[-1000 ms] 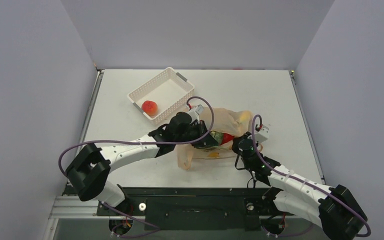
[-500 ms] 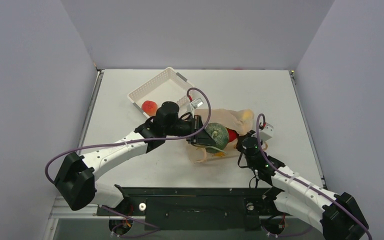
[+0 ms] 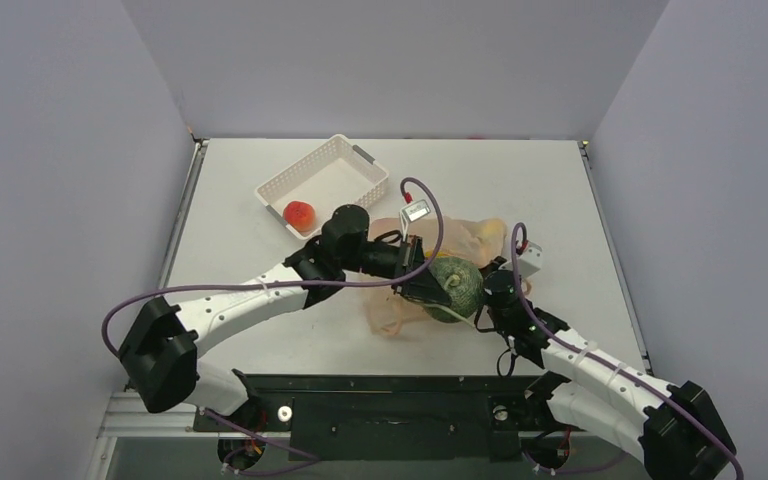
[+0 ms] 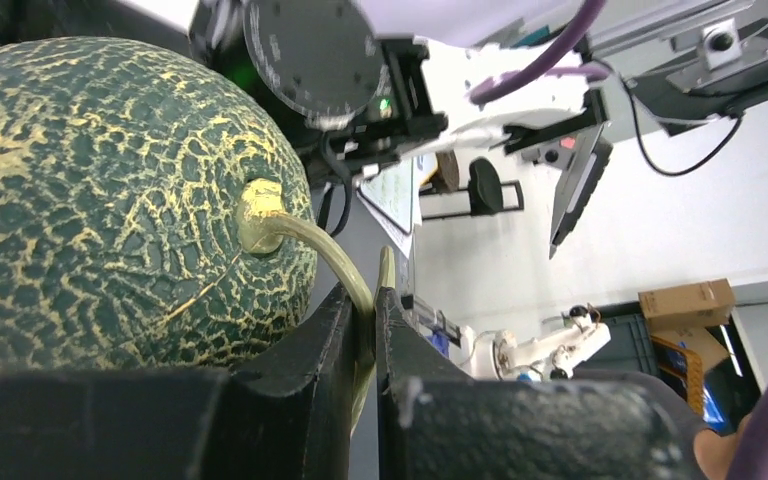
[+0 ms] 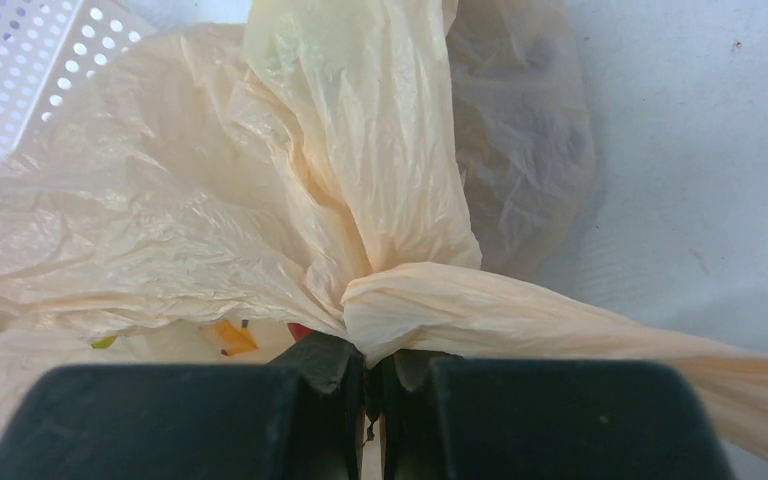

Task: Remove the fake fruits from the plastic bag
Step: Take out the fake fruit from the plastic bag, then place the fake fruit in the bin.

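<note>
L claw (image 4: 365,312) pinched tight on the stem (image 4: 305,245) of 1 dark green melon (image 4: 110,200), which sits over the near edge of the 1 plastic bag (image 5: 210,220). R claw (image 5: 372,375) clamped on a bunched fold of the bag. Bag lies mid-bench (image 3: 540,180); fruits inside can't be counted. 1 white basket (image 3: 340,160) at back-left w/ 1 peach (image 3: 300,213).
</note>
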Robot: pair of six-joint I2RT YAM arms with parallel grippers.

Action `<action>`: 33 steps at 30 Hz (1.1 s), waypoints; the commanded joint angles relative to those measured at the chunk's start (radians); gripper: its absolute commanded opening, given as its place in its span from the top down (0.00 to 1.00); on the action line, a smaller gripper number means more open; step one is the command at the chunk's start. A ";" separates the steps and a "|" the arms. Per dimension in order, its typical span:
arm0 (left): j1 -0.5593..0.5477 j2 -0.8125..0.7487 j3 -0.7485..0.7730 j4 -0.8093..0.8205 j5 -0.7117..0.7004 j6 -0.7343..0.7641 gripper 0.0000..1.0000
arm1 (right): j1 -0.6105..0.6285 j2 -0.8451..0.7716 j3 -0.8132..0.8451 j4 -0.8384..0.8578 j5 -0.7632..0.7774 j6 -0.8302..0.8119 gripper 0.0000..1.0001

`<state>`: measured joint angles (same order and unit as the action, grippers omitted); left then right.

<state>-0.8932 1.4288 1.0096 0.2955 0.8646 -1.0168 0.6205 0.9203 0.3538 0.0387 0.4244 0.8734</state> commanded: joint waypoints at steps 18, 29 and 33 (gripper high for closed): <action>0.670 -0.129 0.036 -0.156 -0.523 0.054 1.00 | -0.004 -0.137 -0.078 -0.028 0.001 -0.024 1.00; 0.755 0.212 0.099 -0.007 -0.663 0.059 1.00 | -0.004 -0.164 -0.062 -0.036 -0.022 -0.055 1.00; 0.763 0.349 0.173 0.022 -0.596 0.058 1.00 | -0.004 -0.168 -0.057 -0.068 -0.023 -0.062 1.00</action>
<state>-0.1413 1.6958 1.0855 0.2306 0.2398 -0.9798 0.6205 0.7681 0.2794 -0.0181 0.4030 0.8330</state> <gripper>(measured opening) 0.053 0.007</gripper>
